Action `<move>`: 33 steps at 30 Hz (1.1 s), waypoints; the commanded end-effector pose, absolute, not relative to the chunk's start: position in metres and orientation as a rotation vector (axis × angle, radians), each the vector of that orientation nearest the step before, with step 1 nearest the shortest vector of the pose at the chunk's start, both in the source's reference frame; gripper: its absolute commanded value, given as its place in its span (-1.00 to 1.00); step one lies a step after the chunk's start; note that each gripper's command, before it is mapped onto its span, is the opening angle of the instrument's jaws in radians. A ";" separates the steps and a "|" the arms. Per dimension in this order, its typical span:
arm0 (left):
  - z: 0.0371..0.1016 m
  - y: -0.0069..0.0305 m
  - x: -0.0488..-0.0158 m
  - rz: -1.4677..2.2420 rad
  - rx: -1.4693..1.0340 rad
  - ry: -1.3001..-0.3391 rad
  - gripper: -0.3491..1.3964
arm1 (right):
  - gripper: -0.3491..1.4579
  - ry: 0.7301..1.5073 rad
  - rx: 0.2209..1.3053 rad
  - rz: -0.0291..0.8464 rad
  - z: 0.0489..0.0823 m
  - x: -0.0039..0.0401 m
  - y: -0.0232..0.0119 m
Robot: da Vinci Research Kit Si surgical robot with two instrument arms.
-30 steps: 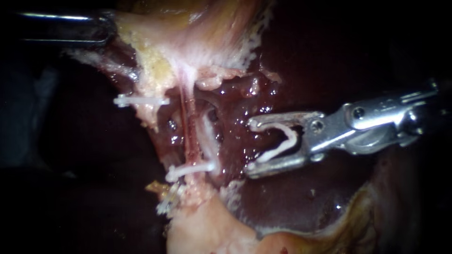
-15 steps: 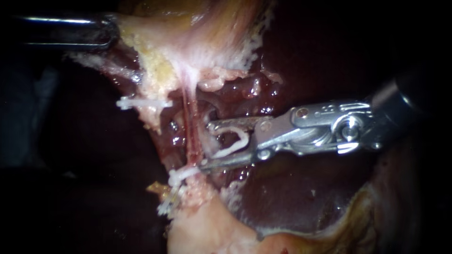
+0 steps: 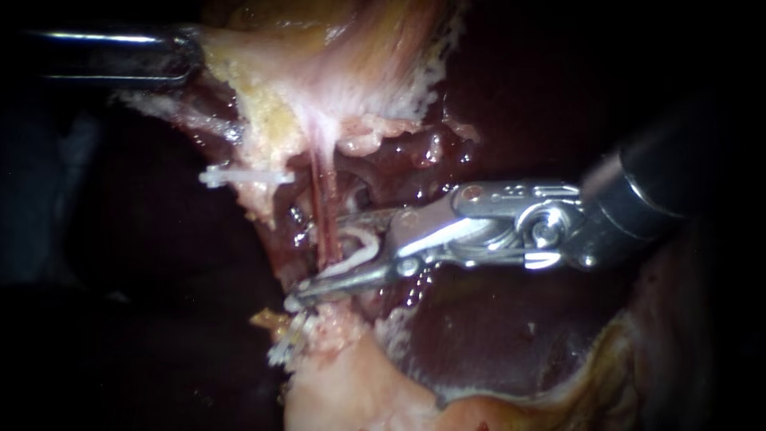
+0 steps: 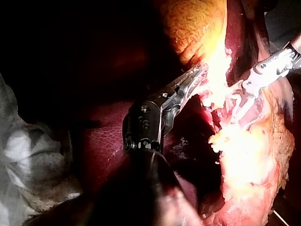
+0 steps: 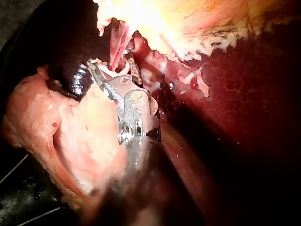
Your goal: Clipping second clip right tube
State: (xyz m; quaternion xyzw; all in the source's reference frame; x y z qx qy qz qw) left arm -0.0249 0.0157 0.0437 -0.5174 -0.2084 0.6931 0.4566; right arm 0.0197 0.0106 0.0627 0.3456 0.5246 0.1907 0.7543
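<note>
**Second clip straddling the right tube, not yet closed**

The right instrument (image 3: 317, 262) has its slim metal jaws set part-way apart and carries a white, curved plastic clip (image 3: 357, 249) seated between them. The jaws lie across the thin reddish right tube (image 3: 321, 195), one to each side, low on its exposed length. The clip's legs are spread apart, so I judge it unfired. Closing the jaws and backing out are what is left.

The left instrument (image 4: 197, 75) is clenched on the pale yellowish tissue (image 3: 263, 72) above, which looks stretched and holds the tube taut. A white clip on the left strand (image 3: 243, 173) sits well apart from the working jaws. Another white clip (image 3: 286, 345) lies just below them, and the dark red liver (image 3: 495, 319) lies behind.

A second ago the right instrument stood well off over the liver, jaws spread wider and clear of the tube. Half a second ago its tips had only reached the tube. A white clip that showed across the tube's lower end is now mostly covered by the lower jaw. The left instrument has not shifted.
</note>
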 end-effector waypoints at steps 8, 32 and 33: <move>0.0438 0.0157 -0.0249 1.709 -1.276 -0.513 -1.00 | -0.09 1.160 0.792 0.397 0.0628 0.0209 0.0098; 0.0438 0.0157 -0.0249 1.710 -1.276 -0.513 -1.00 | -0.25 1.237 0.894 0.343 0.0590 0.0215 0.0072; 0.0438 0.0157 -0.0249 1.710 -1.276 -0.513 -1.00 | -0.30 1.237 0.894 0.342 0.0591 0.0215 0.0072</move>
